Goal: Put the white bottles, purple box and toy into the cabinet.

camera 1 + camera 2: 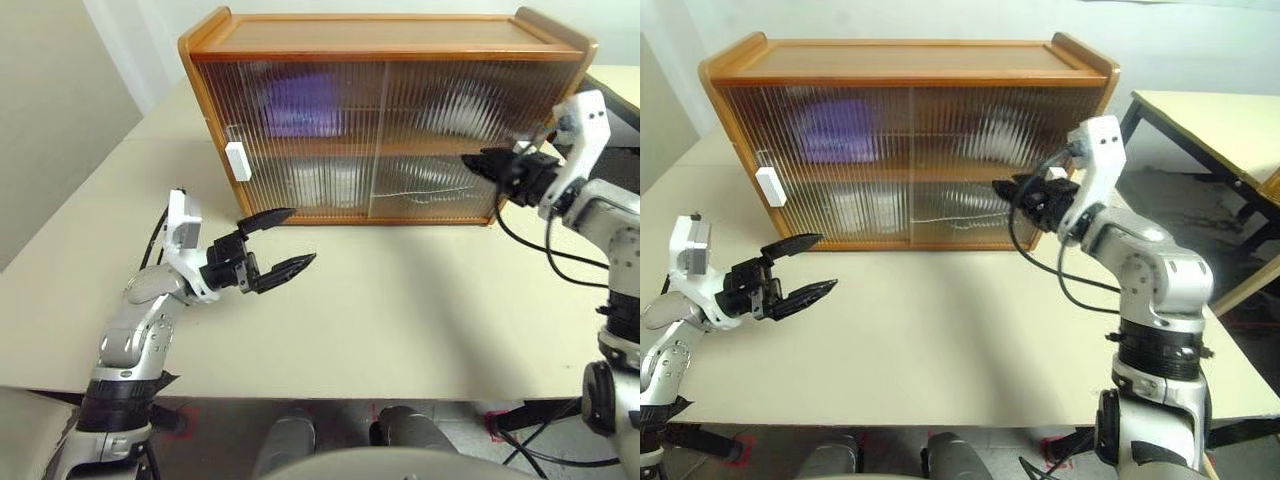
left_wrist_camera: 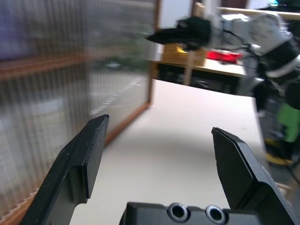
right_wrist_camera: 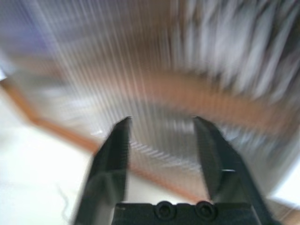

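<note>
Cabinet (image 1: pixel 385 50) looks shut with everything inside, so both the left gripper (image 1: pixel 283 243) and right gripper (image 1: pixel 1015 192), empty with jaws apart, should just back off without bumping the doors.

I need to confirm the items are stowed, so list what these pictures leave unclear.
- Purple box: only a purple smear behind the cabinet's ribbed doors, upper shelf; shape unreadable.
- White bottles: pale blobs on the lower shelf; count and lids unclear.
- Toy: a pale patch at the upper right cannot be identified.
- Right wrist view: motion blur smears the cabinet front beyond the open right gripper.
</note>
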Robot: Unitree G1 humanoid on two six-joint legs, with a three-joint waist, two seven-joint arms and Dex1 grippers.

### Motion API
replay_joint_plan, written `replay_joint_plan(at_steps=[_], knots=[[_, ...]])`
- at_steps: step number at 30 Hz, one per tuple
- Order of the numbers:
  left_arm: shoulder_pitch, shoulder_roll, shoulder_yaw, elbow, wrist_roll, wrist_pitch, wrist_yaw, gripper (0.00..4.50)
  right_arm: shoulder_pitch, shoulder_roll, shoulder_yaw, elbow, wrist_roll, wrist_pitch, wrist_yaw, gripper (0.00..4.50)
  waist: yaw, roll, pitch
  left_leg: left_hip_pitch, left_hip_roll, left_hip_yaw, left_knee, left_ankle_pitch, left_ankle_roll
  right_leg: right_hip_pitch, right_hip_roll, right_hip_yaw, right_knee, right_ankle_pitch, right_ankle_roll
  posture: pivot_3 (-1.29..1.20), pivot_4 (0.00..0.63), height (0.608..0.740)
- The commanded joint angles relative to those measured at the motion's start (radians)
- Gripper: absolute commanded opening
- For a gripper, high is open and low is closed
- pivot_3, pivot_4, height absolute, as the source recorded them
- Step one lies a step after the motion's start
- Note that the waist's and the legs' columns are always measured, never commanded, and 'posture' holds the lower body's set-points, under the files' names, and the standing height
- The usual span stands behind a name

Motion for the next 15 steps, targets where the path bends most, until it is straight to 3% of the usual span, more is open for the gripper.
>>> replay_joint_plan(at_steps=[1,3,7,12,15], knots=[[0.038,0.018,0.045,0.031,0.051,-0.047,0.043,4.5,0.072,-0.032,-0.092,0.071,0.083,-0.071,0.138,3.89,0.008,0.0,0.0,0.001,-0.001,0.0,0.0,0.0,0.0,0.001,-0.002,0.0,0.0,-0.001,0.0,0.0,0.0,0.74],[0.073,0.016,0.066,0.029,0.062,-0.063,0.065,4.5,0.118,-0.041,-0.126,0.156,0.079,-0.181,0.222,4.48,0.01,0.0,0.0,0.001,-0.003,0.0,0.001,0.0,0.0,0.002,-0.005,0.001,0.0,-0.004,-0.001,0.0,0.0,0.74],[0.164,-0.005,0.096,-0.002,0.074,-0.103,0.108,4.5,0.212,-0.104,-0.085,0.368,-0.076,-0.523,0.359,4.48,0.013,-0.001,0.0,0.002,-0.004,0.0,0.002,-0.001,0.001,0.004,-0.007,0.0,0.0,-0.007,-0.008,0.02,0.0,0.74],[0.238,0.015,0.118,0.028,0.193,-0.109,0.238,4.5,0.143,-0.124,-0.153,0.686,-0.071,-0.718,0.397,4.48,0.014,0.0,0.0,0.004,-0.003,0.001,0.001,-0.001,0.001,0.004,-0.006,0.0,0.002,-0.005,-0.01,0.06,0.0,0.74],[0.226,0.025,0.14,0.076,0.3,-0.06,0.399,4.5,0.129,-0.139,-0.149,0.84,-0.108,-0.84,0.416,4.48,0.019,-0.001,0.002,0.011,-0.002,0.001,0.0,-0.001,0.001,0.01,-0.005,-0.001,0.002,-0.003,-0.012,0.06,0.007,0.74]])
